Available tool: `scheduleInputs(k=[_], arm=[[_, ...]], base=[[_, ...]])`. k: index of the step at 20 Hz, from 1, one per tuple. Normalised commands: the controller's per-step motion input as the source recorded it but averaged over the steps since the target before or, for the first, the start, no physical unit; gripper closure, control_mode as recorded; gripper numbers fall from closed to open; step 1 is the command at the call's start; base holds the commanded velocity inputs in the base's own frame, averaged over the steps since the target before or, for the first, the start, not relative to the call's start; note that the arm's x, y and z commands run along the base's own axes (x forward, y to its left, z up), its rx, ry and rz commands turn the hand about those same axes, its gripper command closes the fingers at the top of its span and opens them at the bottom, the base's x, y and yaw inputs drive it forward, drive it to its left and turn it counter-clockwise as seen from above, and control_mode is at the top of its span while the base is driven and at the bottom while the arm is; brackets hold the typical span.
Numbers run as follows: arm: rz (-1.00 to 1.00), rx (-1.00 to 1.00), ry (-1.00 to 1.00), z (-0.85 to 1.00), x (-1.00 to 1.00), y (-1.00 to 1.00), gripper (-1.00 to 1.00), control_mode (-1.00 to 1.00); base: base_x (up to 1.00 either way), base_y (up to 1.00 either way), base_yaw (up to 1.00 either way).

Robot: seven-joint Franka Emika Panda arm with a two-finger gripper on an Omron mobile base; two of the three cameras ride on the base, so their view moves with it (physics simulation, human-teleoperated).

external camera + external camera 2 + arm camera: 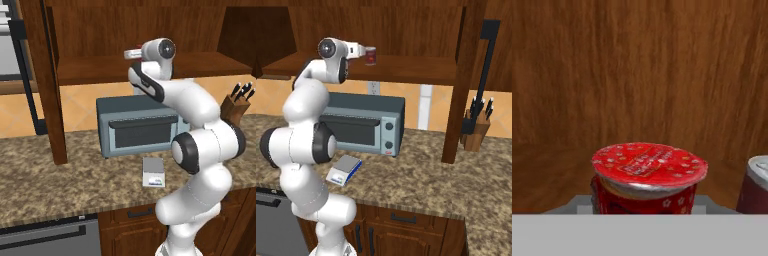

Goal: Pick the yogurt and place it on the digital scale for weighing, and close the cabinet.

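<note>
Tool: tool (367, 54) reaches level into the open cabinet (406, 30) at shelf height, its fingers clamped on the yogurt (371, 56); in the hand view the cup (646, 180) sits right at the bottom centre, close to the camera.
Yogurt: small red cup with a flat red foil-like top, silver-grey under the lid's edge, and faint white star-like marks on lid and side; upright in the grip, on or just above the wooden shelf — whether it touches cannot be told.
Neighbour: red can with a pale grey rim (756, 187) stands beside the yogurt, at the right edge of the hand view, apart from it.
Cabinet: dark-brown wood, its interior open to view; a door (483, 75) with brown wooden panel and black bar handle stands swung out at the right of the right base view.
Digital scale: digital scale (344, 170) lies flat on the speckled bench (421, 175), just in front of the grey-blue toaster oven (368, 125), its top plate bare, light-blue strip at the front edge.
Knife block: knife block (477, 127) stands on the bench at the far right, well apart from the scale.
</note>
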Motion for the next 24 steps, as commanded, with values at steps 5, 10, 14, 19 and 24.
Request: scheduleInputs(k=[5,10,14,19,24], arm=[[0.00,0.03,-0.36,0.00,-0.89,0.00,1.00,-1.00],[0.00,0.03,-0.44,0.00,-1.00,0.03,1.00,-1.00],[0.00,0.00,-0.31,0.00,-1.00,0.07,1.00,-1.00],[0.00,0.05,-0.10,0.32,-1.00,-0.02,1.00,-1.00],[0.06,0.00,0.01,0.06,-1.00,-0.45,1.00,-1.00]], base=[[0.00,0.00,0.00],[0.00,0.00,0.00],[0.00,0.00,0.00],[0.00,0.00,0.00],[0.00,0.00,0.00]])
